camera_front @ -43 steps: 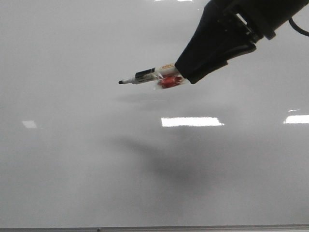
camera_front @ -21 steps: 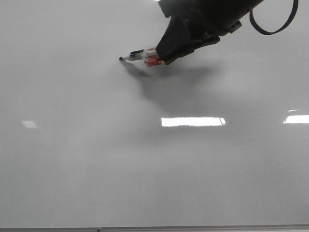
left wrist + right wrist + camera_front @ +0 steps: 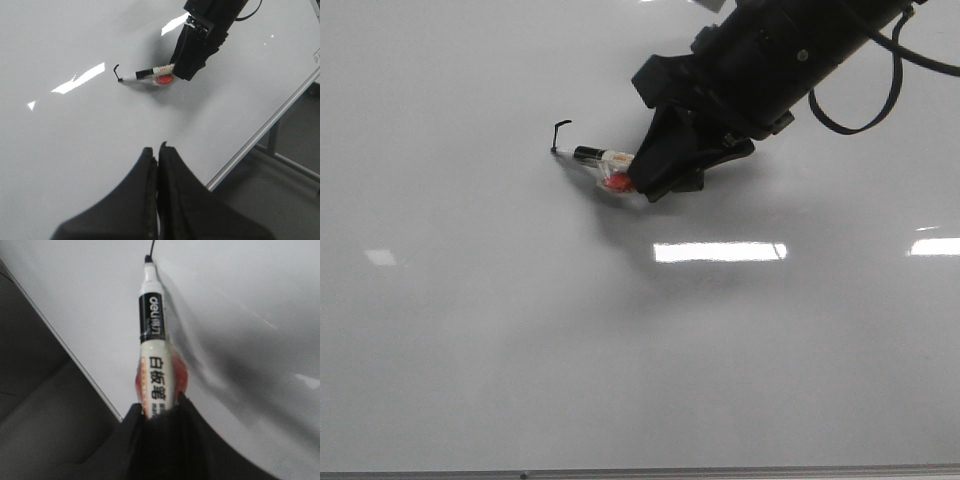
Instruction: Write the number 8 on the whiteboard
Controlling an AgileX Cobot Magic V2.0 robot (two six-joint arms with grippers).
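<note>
The whiteboard (image 3: 520,330) is a glossy pale grey board that fills the front view. My right gripper (image 3: 645,180) is shut on a white and black marker (image 3: 595,156) wrapped with red tape. The marker tip touches the board at the lower end of a short hooked black stroke (image 3: 558,133). No whole number 8 shows, only this stroke. In the right wrist view the marker (image 3: 154,355) sticks out from my gripper (image 3: 159,407) to the stroke (image 3: 151,247). My left gripper (image 3: 158,148) is shut and empty, above the board near its edge, apart from the marker (image 3: 150,73).
A thin metal edge strip (image 3: 640,472) runs along the board's near side. Bright rectangular light reflections (image 3: 720,251) lie on the board. In the left wrist view the board's frame (image 3: 270,120) and the floor beyond it (image 3: 280,200) show.
My right gripper came down from above the board, set the marker tip on it and drew a short hooked stroke, moving a little toward the near side.
</note>
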